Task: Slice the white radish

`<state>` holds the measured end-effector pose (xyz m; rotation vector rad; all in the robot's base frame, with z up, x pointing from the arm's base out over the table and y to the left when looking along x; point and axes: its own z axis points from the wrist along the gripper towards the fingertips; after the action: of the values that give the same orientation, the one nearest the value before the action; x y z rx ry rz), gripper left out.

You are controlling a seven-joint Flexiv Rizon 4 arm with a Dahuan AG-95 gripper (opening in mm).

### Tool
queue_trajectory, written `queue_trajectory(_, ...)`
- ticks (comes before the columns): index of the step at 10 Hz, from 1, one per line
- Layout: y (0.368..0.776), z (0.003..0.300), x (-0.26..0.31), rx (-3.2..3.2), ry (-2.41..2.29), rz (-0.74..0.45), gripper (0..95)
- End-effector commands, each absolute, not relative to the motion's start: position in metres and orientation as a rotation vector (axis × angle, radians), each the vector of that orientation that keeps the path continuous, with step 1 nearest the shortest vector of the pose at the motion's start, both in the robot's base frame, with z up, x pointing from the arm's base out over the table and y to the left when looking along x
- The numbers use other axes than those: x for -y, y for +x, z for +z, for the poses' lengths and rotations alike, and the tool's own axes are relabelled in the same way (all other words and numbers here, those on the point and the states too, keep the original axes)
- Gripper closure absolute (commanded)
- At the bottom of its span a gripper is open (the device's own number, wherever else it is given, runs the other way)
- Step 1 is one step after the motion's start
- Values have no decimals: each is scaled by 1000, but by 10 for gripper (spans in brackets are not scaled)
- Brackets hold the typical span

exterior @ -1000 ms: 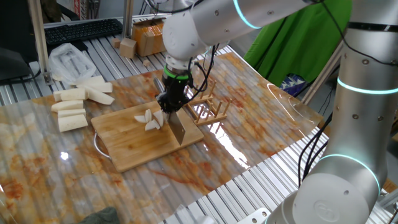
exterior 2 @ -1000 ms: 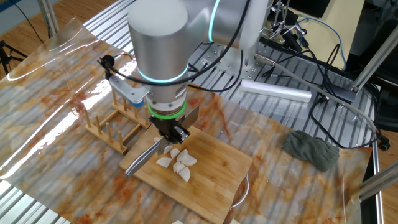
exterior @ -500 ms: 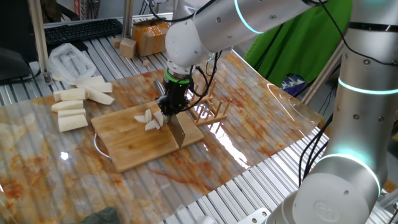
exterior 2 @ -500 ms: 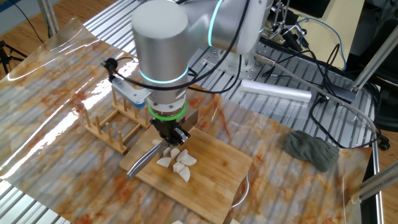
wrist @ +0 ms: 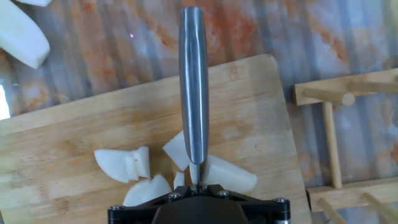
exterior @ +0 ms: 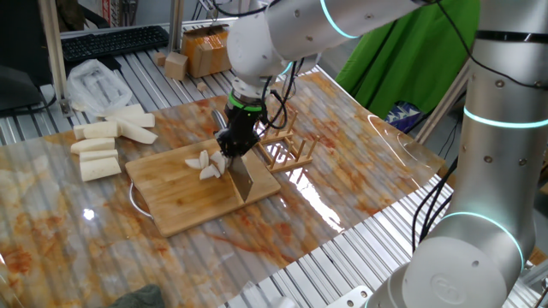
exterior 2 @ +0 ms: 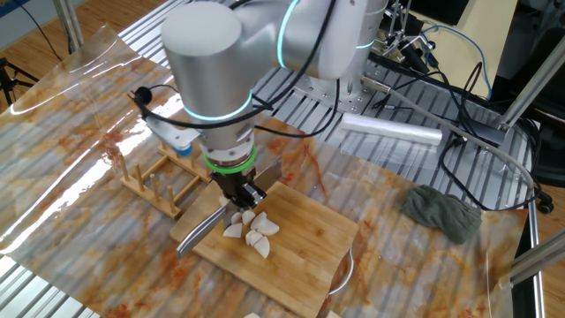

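My gripper (exterior: 233,152) points straight down over the wooden cutting board (exterior: 190,201), and its jaws are clamped tight on a knife (wrist: 193,81). The steel handle runs away from me toward the board's far edge in the hand view, and the wide blade (exterior: 246,178) stands on its edge against the wood near the board's corner closest to the wooden rack (exterior: 287,152).

The white radish (wrist: 144,171) lies as a small cluster of pale cut pieces in the middle of the cutting board, right under my gripper; in the hand view the pieces sit on both sides of the knife, some touching each other. From the other fixed view the same cluster (exterior 2: 251,232) shows just in front of my fingers, with the knife handle (exterior 2: 199,231) sticking out past the board's edge.

Off the board, several longer white radish sticks (exterior: 107,141) lie grouped near the worktop's far corner, beside a plastic bag (exterior: 97,83). A dark cloth (exterior 2: 441,213) rests on the worktop well apart from the board
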<state>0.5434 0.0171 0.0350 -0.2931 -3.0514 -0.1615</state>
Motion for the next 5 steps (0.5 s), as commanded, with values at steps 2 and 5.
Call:
queue_trajectory(2,543,42,-16,3049,-294,-142,950)
queue_trajectory(5,540,63,-13,3039,-298,-124,950)
